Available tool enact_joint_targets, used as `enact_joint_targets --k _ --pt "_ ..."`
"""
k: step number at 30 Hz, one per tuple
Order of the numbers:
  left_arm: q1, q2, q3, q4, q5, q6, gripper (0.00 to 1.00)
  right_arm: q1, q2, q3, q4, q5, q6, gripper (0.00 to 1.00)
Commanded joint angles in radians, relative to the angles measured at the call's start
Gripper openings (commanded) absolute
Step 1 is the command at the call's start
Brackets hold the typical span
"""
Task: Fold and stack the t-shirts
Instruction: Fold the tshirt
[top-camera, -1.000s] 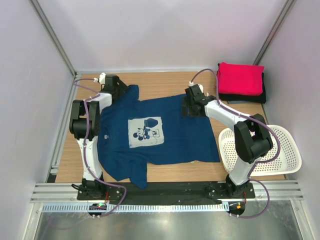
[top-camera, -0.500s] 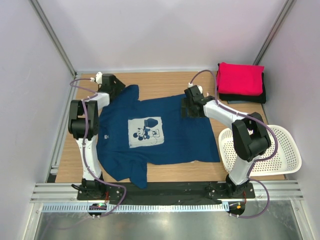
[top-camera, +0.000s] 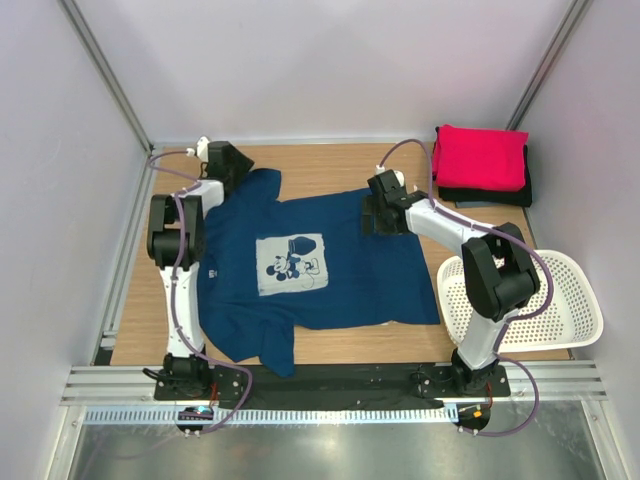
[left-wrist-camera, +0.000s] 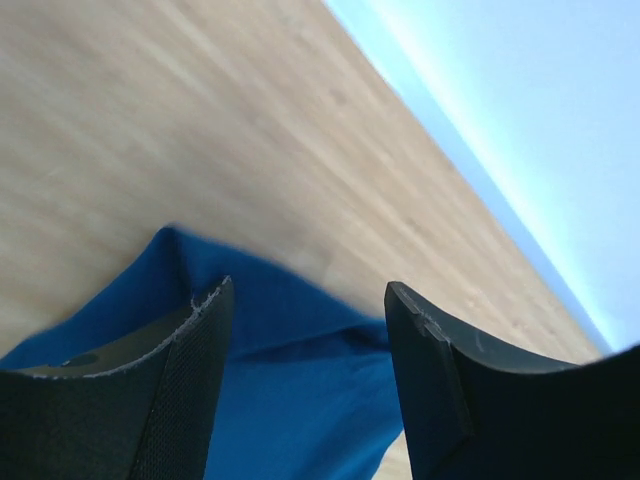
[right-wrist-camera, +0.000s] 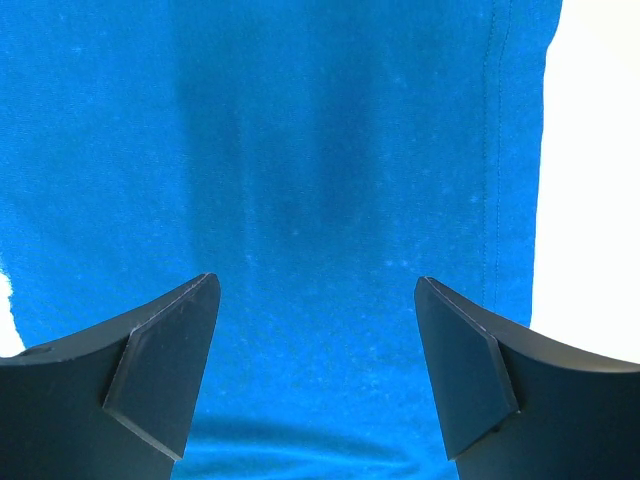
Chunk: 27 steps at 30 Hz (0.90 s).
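The navy blue t-shirt (top-camera: 310, 265) with a pale square cartoon print lies spread flat on the wooden table. My left gripper (top-camera: 236, 168) is open at the shirt's far left sleeve; in the left wrist view (left-wrist-camera: 310, 330) blue cloth (left-wrist-camera: 290, 390) lies between and below its fingers. My right gripper (top-camera: 378, 220) is open just above the shirt's far right part; the right wrist view (right-wrist-camera: 315, 310) shows flat blue cloth (right-wrist-camera: 330, 150) between its fingers. The folded pink-red t-shirt (top-camera: 480, 156) lies on the folded black t-shirt (top-camera: 490, 196) at the far right corner.
A white perforated plastic basket (top-camera: 575, 300) stands at the near right, beside the right arm. Bare wooden table (top-camera: 320, 165) shows beyond the shirt. Pale walls enclose the table on three sides.
My left gripper has shifted slightly farther, toward the sleeve. My right gripper has barely moved. The shirt's left edge has shifted a little.
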Motion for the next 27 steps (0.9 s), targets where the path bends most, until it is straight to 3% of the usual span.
enact_joint_targets --k 1,8,13,18,22,27 --pt "0.003 0.052 0.102 0.102 0.046 -0.036 0.63 -0.004 -0.003 0.039 0.022 0.014 -0.007 0.85" --pt "0.006 0.083 0.203 0.136 0.098 -0.042 0.63 -0.007 -0.014 0.032 0.022 0.025 -0.01 0.85" --pt "0.005 -0.09 0.093 0.066 0.07 0.065 0.65 -0.009 -0.022 0.026 0.027 0.009 -0.007 0.85" --pt "0.005 -0.245 -0.082 -0.022 0.049 0.081 0.66 -0.009 -0.006 0.039 0.025 0.005 -0.005 0.85" --pt "0.006 -0.26 -0.162 -0.031 0.046 0.058 0.64 -0.012 0.01 0.046 0.019 0.011 -0.005 0.85" --pt "0.022 -0.216 -0.147 -0.11 0.003 0.023 0.62 -0.015 0.006 0.034 0.016 0.029 -0.011 0.85"
